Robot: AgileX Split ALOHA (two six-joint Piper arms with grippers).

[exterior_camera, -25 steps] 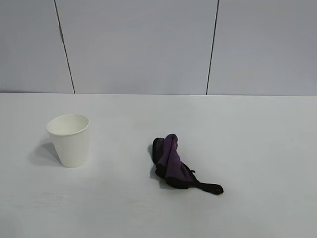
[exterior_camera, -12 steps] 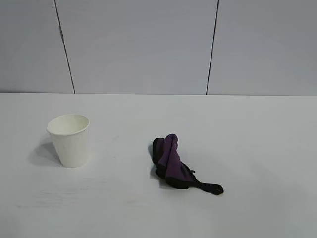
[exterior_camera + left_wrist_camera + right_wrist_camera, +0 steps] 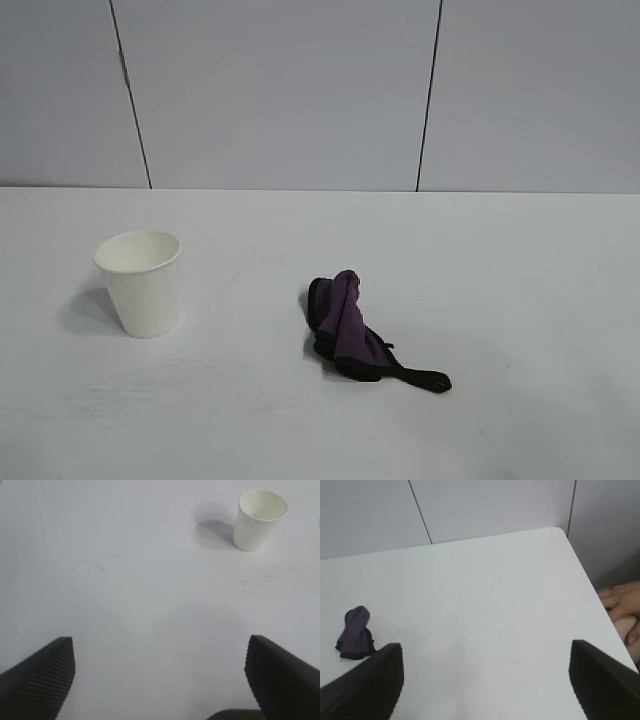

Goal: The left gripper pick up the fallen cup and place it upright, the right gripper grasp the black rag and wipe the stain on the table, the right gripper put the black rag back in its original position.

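A white paper cup (image 3: pixel 141 282) stands upright on the white surface (image 3: pixel 500 300), its open mouth facing up. The black rag (image 3: pixel 352 335), purple with dark edging, lies crumpled on the same surface, well apart from the cup, its thin black tail trailing away on the side farther from the cup. No brown stain shows on the surface in any view.

The left tool (image 3: pixel 160 680) hangs over bare surface with its two ribbed fingers (image 3: pixel 42 672) spread wide and nothing between them; the cup sits well ahead of it and off toward one finger's side. The right tool (image 3: pixel 485 685) is likewise spread wide and empty, poised above the surface near a corner, with the rag ahead and just beyond one fingertip. Past the surface's edge, beside the right tool, part of a person's hand (image 3: pixel 622 615) is visible. Grey wall panels (image 3: pixel 280 90) stand behind.
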